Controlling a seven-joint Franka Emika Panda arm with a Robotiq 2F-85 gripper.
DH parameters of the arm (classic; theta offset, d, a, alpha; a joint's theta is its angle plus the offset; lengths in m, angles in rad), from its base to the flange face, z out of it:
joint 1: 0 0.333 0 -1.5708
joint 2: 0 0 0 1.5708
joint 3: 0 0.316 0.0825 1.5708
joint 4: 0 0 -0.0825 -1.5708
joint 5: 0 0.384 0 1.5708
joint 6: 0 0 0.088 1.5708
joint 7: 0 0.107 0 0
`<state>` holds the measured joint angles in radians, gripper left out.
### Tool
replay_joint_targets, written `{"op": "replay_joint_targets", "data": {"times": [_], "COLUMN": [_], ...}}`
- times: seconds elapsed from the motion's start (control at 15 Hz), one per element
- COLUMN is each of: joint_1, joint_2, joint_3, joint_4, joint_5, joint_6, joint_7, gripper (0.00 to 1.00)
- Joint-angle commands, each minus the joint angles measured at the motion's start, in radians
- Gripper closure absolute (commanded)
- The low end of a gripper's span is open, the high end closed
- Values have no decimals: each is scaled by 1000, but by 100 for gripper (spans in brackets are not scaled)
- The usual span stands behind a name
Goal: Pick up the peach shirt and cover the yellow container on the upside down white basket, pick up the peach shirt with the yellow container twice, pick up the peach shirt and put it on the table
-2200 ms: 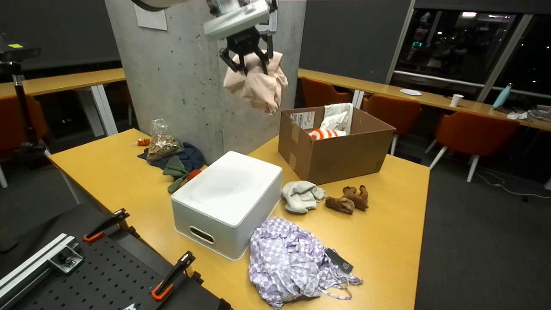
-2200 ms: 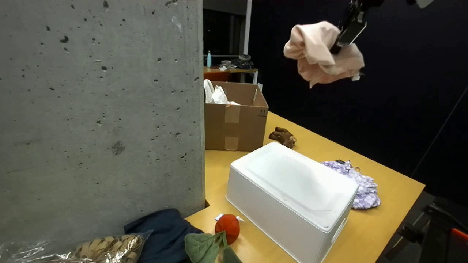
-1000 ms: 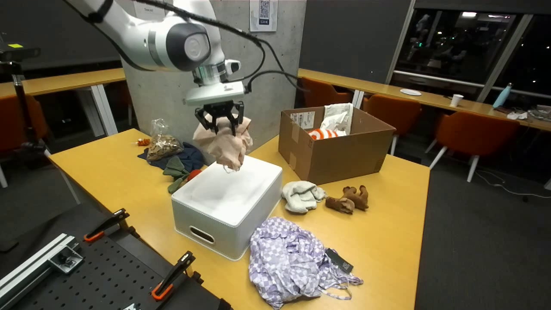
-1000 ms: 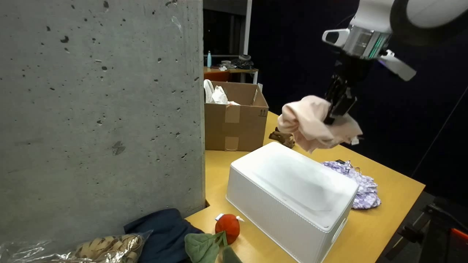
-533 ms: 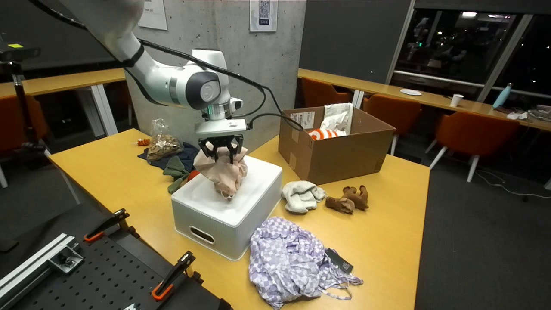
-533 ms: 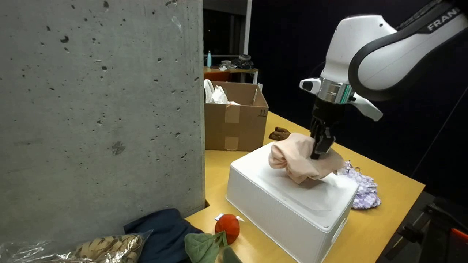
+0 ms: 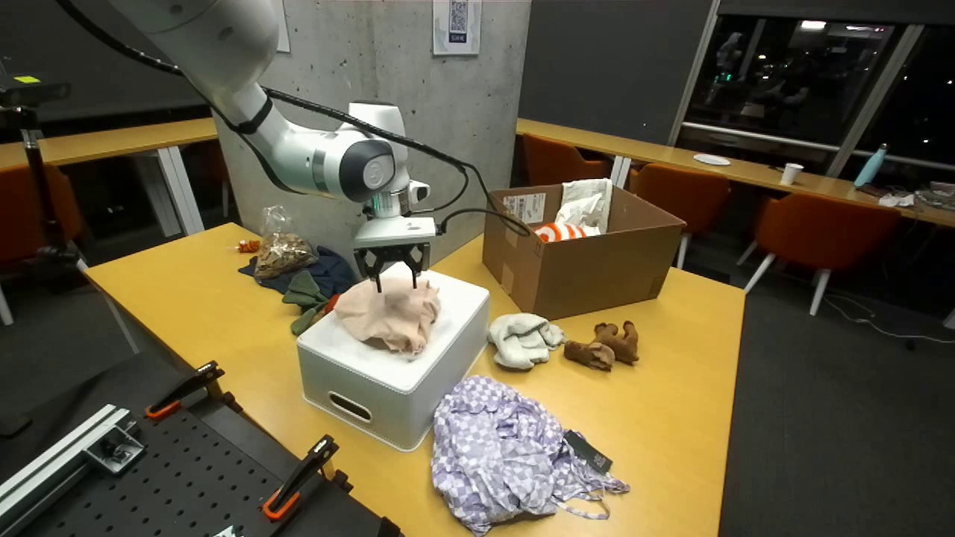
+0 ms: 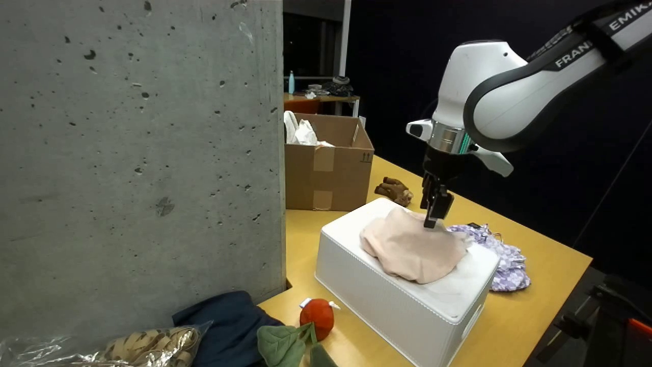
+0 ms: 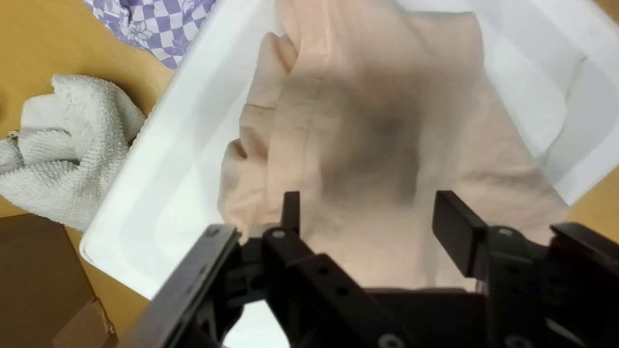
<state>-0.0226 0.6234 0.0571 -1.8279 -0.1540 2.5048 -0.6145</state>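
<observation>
Peach shirt (image 8: 415,250), underside hidden, on white basket (image 8: 387,306), fingers (image 9: 454,232) apart, contact unclear

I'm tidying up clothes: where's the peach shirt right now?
In an exterior view, the peach shirt lies on top of the white basket, below the open pincer, left of the grey cloth.

Windows (image 7: 768,97) stand black at far right in an exterior view, a bright light (image 7: 812,25) glinting | white basket (image 9: 184,193) nearly washes out in wrist view | peach shirt (image 9: 382,130) there blurs, softly shadowed
</observation>
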Motion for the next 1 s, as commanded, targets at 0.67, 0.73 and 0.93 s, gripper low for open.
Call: {"op": "replay_joint_targets", "data": {"times": [0.67,0.73,0.93], "joint_1": [-20,-20,-14], "joint_2": [48,51,52], "joint_3": [-3,-5,-10], "joint_4": [31,29,29], "joint_5": [-24,-28,-38], "joint_6": [-122,-123,-128], "joint_7": [81,87,116], "gripper": [35,44,66]}}
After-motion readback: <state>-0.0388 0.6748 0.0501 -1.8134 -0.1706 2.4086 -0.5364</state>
